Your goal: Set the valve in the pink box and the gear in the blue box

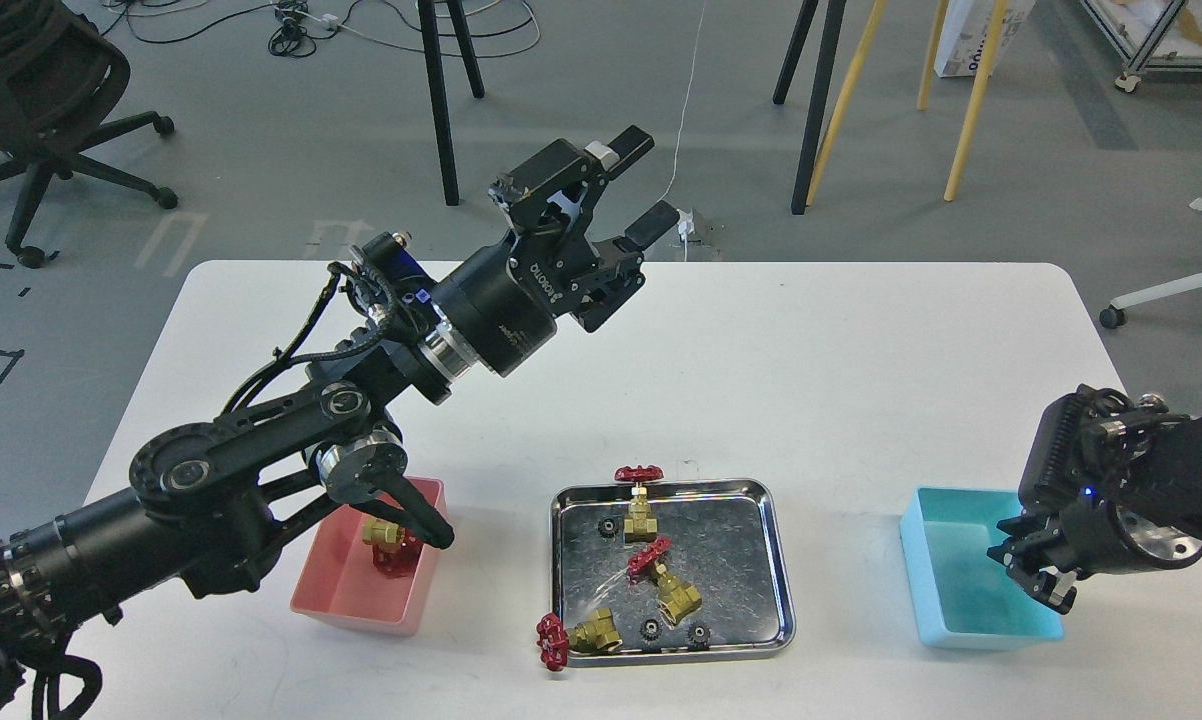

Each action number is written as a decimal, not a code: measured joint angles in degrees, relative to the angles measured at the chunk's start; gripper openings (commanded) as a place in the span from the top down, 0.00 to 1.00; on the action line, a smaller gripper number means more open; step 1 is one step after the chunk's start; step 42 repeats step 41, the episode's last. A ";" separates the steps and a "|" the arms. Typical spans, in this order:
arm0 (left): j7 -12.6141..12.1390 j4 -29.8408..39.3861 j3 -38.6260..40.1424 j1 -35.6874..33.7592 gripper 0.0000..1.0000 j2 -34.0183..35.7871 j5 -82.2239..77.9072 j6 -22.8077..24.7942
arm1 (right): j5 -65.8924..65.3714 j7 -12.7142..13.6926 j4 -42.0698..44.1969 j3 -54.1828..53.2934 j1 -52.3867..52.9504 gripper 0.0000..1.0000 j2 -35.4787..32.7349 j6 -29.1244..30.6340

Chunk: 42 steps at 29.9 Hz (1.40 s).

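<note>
A valve (pixel 391 545) lies in the pink box (pixel 356 600) at the front left, partly behind my left arm. Three more valves (pixel 666 582) and three tiny black gears (pixel 651 629) lie on the steel tray (pixel 776 560); one valve (pixel 573 637) hangs over its front left rim. The blue box (pixel 951 600) stands at the front right and looks empty where it shows. My left gripper (pixel 646 182) is open and empty, high above the table's far edge. My right gripper (pixel 1039 580) points down over the blue box's right side; its fingers are dark and small.
Chair legs, stands and cables are on the floor beyond the table's far edge. My left arm's elbow (pixel 361 470) hangs over the pink box. The white table (pixel 811 380) shows bare between the tray and the far edge.
</note>
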<state>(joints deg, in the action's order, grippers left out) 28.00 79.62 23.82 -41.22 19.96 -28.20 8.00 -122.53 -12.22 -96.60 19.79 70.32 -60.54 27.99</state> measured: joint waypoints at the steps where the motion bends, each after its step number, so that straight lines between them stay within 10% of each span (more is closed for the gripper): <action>1: 0.00 0.00 0.00 0.00 0.25 0.00 -0.01 0.00 | 0.28 0.00 0.01 -0.73 -0.20 0.00 0.05 0.00; 18: 0.00 -10.05 0.67 -4.19 0.25 1.71 0.24 4.28 | 41.66 0.33 13.39 -24.73 -4.33 0.00 1.21 -1.82; 25: -0.01 -30.21 0.49 -16.18 0.23 1.10 7.46 18.75 | 83.91 0.37 40.08 -43.70 -5.32 0.00 17.78 -1.99; 35: -0.01 -55.96 3.66 -16.58 0.21 -3.30 17.74 20.00 | 111.74 0.29 70.49 -62.50 -10.50 0.00 38.83 -0.01; 42: -0.01 -59.17 8.83 -11.72 0.20 -6.88 18.01 20.00 | 116.52 0.48 77.54 -66.74 -14.07 0.00 47.52 0.00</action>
